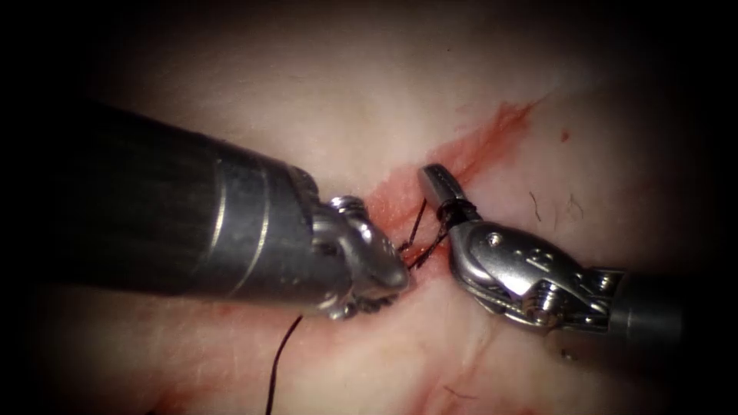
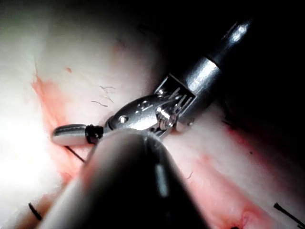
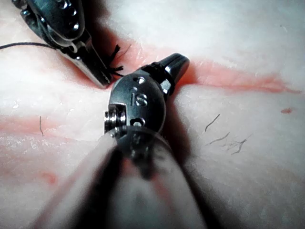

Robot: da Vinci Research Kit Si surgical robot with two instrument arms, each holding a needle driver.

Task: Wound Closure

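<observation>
Left tool left of cut; right tool over it.

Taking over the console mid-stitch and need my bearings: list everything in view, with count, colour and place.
tissue: one, pale pink, under both tools.
cut: one, red, running diagonally across the tissue.
red fluid: smears along the cut.
thread: dark; strands at the cut between the tool tips, wraps around the right tool's jaws, one length trailing below the left tool.
needle: cannot make it out.
left tool: one, metal, left of the cut, jaws shut on the thread.
right tool: one, metal, right of the cut, jaws shut.
</observation>
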